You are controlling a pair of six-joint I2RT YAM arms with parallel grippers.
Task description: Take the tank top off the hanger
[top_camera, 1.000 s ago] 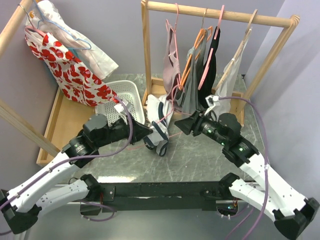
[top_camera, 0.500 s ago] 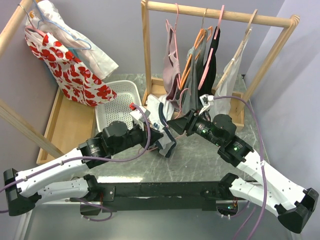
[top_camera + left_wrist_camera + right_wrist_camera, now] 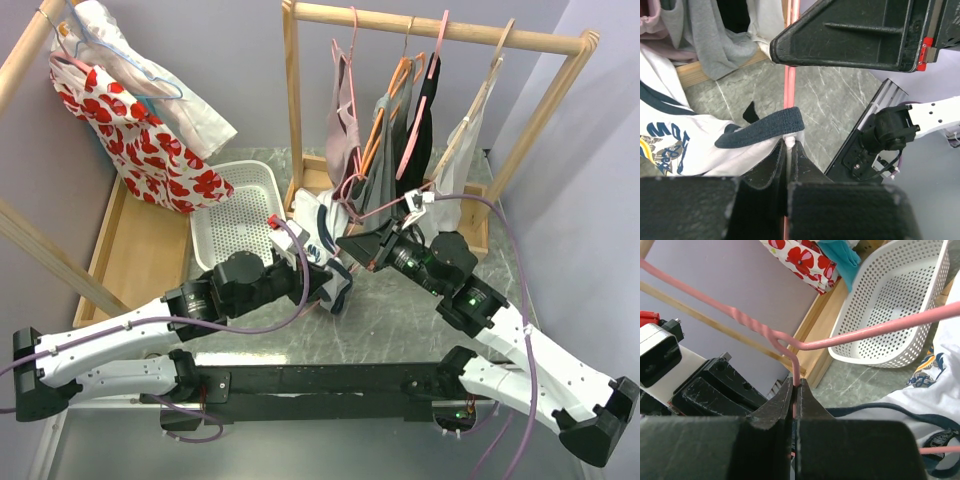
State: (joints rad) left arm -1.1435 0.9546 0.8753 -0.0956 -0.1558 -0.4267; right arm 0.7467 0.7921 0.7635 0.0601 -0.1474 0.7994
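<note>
- A grey marbled surface [image 3: 400, 310] is being viewed from above, with two arms reaching in over it from the near edge.
- A wooden rack [image 3: 440, 30] at the back is being used to carry several hanging garments.
- A white perforated basket [image 3: 235, 215] is being carried by the surface, left of the rack.
- The tank top [image 3: 318, 225], white with navy trim and a printed front, is being held in front of the rack's left post, just right of the basket.
- The pink wire hanger [image 3: 880, 330] is being gripped just below its twisted neck by the right tool [image 3: 795, 382], its fingers closed fully on the wire.
- The tank top's white fabric, right under a navy band, is being pinched by the left tool [image 3: 789, 142], its fingers closed tight, with the right tool just beside it.
</note>
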